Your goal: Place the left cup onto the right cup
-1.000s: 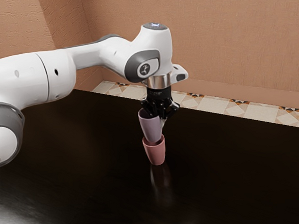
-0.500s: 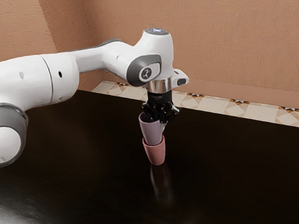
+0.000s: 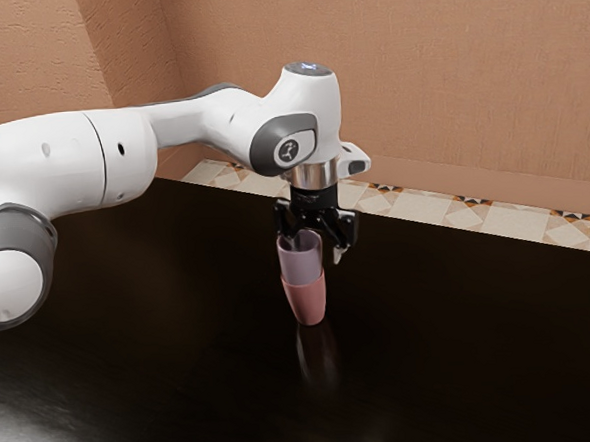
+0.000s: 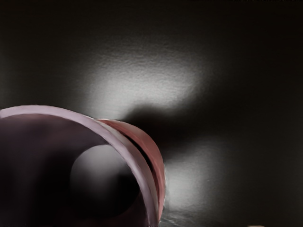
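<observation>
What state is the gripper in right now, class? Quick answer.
Gripper: open, jaws spread apart at the rim of the lilac cup, which sits nested in the pink cup; holding nothing.

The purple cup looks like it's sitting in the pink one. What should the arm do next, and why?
Probably lift straight up. The purple cup stands upright, nested in the pink cup on the table, and the gripper hangs open at its rim, so a vertical retreat seems least likely to knock the stack.
</observation>
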Controlling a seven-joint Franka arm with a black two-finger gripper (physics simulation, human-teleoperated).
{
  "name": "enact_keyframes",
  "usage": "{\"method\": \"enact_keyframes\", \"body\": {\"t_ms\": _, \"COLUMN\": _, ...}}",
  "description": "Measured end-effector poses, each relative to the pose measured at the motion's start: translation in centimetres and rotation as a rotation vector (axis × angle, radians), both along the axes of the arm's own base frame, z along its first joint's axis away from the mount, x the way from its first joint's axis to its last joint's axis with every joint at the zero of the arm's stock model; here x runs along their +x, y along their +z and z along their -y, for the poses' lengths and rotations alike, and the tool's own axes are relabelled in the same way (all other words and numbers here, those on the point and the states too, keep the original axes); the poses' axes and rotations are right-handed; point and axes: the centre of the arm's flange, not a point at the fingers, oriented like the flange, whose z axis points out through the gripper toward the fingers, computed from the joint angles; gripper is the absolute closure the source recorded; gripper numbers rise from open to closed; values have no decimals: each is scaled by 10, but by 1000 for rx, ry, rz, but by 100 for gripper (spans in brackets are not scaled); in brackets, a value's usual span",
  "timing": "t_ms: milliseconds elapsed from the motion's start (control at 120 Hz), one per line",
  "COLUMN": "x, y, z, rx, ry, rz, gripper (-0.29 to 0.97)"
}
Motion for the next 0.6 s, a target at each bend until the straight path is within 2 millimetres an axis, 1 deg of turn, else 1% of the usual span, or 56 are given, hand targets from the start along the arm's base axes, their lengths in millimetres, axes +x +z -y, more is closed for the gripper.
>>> {"method": "enact_keyframes", "body": {"t_ms": 142, "x": 0, "y": 0, "z": 0, "rx": -1, "ry": 0, "rz": 2, "gripper": 8}}
{"method": "enact_keyframes", "body": {"t_ms": 317, "x": 0, "y": 4, "z": 1, "rx": -1, "ry": -1, "rz": 9, "gripper": 3}}
{"method": "enact_keyframes", "body": {"t_ms": 600, "x": -2, "y": 42, "z": -7, "rx": 5, "ry": 3, "rz": 67, "gripper": 1}}
